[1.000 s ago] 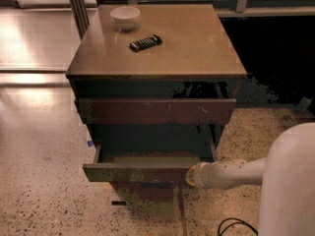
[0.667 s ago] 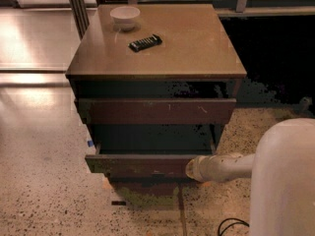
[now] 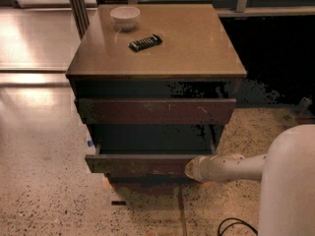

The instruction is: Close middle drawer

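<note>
While the tool (image 3: 191, 168) (grip unclear) sits at the middle drawer (image 3: 138, 163), speckled floor (image 3: 44, 195) gleams.

My gripper (image 3: 191, 169) rests against the right end of the middle drawer (image 3: 138, 163) front, with my arm (image 3: 231, 166) reaching in from the right. That drawer juts out a little beneath the top drawer front (image 3: 156, 111). On the cabinet top (image 3: 197, 48), a bowl (image 3: 125, 16) stands back left, and a remote (image 3: 145, 42) lies just in front of it to the right.
</note>
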Controlling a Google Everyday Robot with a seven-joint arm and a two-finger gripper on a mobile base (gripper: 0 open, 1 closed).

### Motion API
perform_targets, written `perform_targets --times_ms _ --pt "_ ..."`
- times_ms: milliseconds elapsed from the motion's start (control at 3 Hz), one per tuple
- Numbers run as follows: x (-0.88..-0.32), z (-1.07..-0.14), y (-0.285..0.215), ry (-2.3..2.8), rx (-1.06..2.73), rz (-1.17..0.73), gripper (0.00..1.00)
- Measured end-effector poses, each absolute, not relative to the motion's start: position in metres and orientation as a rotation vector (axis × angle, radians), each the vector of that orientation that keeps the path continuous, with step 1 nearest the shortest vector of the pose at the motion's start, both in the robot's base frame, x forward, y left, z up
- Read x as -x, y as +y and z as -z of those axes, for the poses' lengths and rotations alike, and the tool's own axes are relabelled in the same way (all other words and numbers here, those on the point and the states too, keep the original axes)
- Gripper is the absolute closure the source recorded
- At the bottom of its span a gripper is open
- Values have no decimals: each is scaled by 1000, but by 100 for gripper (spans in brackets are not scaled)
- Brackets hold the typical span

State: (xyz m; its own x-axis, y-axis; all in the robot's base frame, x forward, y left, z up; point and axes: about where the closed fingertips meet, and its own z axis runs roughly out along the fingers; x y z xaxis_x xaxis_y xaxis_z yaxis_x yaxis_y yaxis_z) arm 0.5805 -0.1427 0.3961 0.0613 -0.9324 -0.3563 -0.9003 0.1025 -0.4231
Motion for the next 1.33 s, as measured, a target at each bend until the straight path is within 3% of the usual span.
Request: perform_targets --times_ms 1333 --pt "-639 -391 -140 1781 1752 146 100"
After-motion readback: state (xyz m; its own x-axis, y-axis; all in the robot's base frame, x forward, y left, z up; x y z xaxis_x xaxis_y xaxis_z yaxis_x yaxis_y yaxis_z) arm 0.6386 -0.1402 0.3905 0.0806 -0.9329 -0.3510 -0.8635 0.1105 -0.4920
